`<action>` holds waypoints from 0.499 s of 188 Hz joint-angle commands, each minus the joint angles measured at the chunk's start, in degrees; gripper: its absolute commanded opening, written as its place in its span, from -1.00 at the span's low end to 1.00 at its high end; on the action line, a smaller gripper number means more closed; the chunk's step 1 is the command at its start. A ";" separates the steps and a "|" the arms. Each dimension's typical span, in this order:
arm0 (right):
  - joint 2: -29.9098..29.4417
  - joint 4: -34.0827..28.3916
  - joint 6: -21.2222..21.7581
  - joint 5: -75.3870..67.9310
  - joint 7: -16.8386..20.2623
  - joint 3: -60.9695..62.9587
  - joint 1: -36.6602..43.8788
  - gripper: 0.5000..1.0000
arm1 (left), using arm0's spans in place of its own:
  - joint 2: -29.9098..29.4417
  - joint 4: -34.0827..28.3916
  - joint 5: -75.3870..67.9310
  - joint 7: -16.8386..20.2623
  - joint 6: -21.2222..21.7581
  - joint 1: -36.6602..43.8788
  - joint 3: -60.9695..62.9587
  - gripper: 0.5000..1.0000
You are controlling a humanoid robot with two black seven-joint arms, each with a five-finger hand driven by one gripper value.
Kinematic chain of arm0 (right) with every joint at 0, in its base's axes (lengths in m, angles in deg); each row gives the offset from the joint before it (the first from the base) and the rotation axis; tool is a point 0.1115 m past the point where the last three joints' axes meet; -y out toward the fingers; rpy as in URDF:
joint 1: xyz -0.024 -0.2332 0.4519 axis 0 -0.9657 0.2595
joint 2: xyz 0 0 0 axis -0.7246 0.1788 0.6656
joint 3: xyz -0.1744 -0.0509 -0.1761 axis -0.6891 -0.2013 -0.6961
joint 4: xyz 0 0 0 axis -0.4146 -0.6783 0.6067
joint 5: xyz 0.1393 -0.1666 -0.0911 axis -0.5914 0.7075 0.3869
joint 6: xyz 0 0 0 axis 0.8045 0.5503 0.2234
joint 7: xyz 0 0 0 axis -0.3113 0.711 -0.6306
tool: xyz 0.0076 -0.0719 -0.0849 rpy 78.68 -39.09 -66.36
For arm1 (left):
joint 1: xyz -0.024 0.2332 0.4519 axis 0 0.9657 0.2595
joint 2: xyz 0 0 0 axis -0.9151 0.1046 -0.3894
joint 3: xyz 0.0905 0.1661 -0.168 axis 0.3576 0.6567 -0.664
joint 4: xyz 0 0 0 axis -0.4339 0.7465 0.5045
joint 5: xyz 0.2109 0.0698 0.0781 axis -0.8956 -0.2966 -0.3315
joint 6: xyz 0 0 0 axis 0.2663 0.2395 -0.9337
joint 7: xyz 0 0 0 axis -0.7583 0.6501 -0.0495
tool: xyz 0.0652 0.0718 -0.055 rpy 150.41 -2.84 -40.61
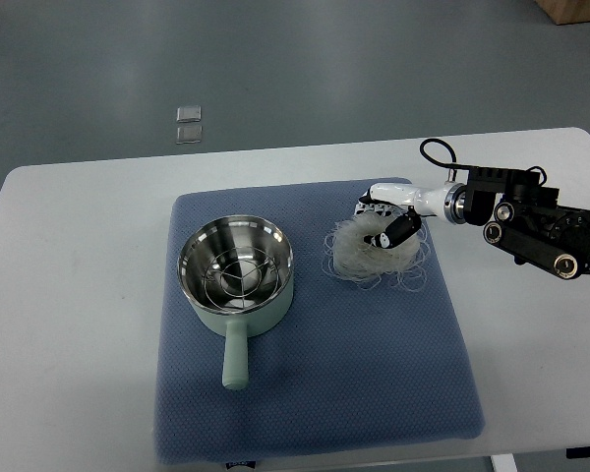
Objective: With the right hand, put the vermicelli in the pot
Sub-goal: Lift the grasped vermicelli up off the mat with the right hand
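Right arm enters from the right edge, forearm roughly level across the table, slightly angled down toward picture left. Black jointed wrist section with a looped cable above it; white segment leads into the hand.

Right hand sits over the upper right part of the vermicelli. White fingers extend leftward along the top edge of the nest; a dark-tipped digit angles down and left into the strands. Digits are partly closed around the top of the bundle and touch it. Whether the strands are actually pinched cannot be told from this view; the nest lies flat on the mat, not lifted.

Vermicelli: pale, translucent tangle, loose loops spilling out to the right and bottom. It rests on the blue mat, just beside the pot on its right, not touching it.

Pot: steel interior, pale green outer wall, wire rack visible inside, green handle pointing toward the picture's bottom edge. Sits left of centre on the mat.

Mat lies on a white table. Two small clear squares on the grey floor beyond the table's far edge.

Left arm does not show.
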 commanded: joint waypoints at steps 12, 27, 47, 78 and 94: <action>-0.01 -0.01 -0.05 0.11 -0.02 0.00 0.99 -1.00 | 0.00 0.00 -0.01 -0.01 -0.05 0.00 -0.05 1.00; -0.01 -0.01 -0.05 0.11 -0.02 0.00 2.13 -1.00 | 0.00 0.00 -0.01 -0.01 -0.05 0.00 -0.05 1.00; 0.43 -0.09 -0.05 0.02 -0.11 0.09 3.80 -1.00 | 0.00 0.00 -0.01 -0.01 -0.05 0.00 -0.05 1.00; 1.22 -0.44 -0.14 -0.33 -0.81 0.44 6.88 -1.00 | 0.00 0.00 -0.01 -0.01 -0.05 0.00 -0.05 1.00; 1.39 -0.53 -0.14 -0.68 -1.87 0.62 8.64 -1.00 | 0.00 0.00 -0.01 -0.01 -0.05 0.00 -0.05 1.00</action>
